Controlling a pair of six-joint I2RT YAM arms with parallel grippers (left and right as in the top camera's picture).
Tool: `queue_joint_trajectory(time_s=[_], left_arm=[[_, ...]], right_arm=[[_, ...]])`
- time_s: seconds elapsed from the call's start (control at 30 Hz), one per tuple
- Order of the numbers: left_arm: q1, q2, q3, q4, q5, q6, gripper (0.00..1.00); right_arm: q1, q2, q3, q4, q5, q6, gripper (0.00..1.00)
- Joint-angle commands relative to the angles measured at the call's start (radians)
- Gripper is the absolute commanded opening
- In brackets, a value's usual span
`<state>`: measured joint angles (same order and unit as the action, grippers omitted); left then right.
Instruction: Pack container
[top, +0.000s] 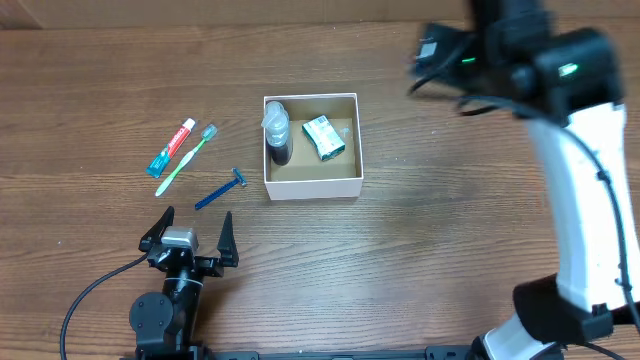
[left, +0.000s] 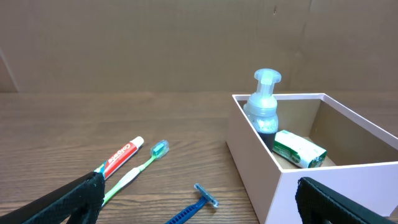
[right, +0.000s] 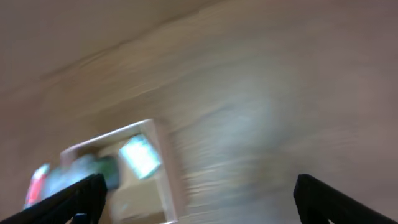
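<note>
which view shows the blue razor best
Overhead: the whole blue razor shows, left of the container. Left wrist crops its handle at the bottom edge; the blurred right wrist view misses it.

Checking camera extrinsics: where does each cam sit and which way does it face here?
Overhead: above the table, looking straight down at the container; shows left claw and right arm.
Left wrist: low over the table, facing level toward container and toothbrush; own open fingers in bottom corners.
Right wrist: high, blurred, tilted down at the container; own fingers in bottom corners.
Shared: all three see the container.
</note>
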<state>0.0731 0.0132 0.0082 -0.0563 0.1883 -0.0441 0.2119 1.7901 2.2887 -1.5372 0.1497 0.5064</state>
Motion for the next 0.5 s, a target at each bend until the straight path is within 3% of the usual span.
queue_joint_trajectory(time_s=[0.0, 0.2, 0.47], left_arm=[[0.007, -0.009, -0.003, 0.0, 0.008, 0.022, 1.0], [0.007, -0.009, -0.003, 0.0, 0.008, 0.022, 1.0], [0.005, -0.009, -0.003, -0.002, -0.069, 0.023, 1.0]], right_arm=[[-0.159, 0.026, -0.019, -0.05, 0.03, 0.074, 1.0], [-0.336, 0.026, -0.019, -0.095, 0.03, 0.074, 1.0], [-0.383, 0.026, -0.019, -0.095, 0.03, 0.074, 1.0]])
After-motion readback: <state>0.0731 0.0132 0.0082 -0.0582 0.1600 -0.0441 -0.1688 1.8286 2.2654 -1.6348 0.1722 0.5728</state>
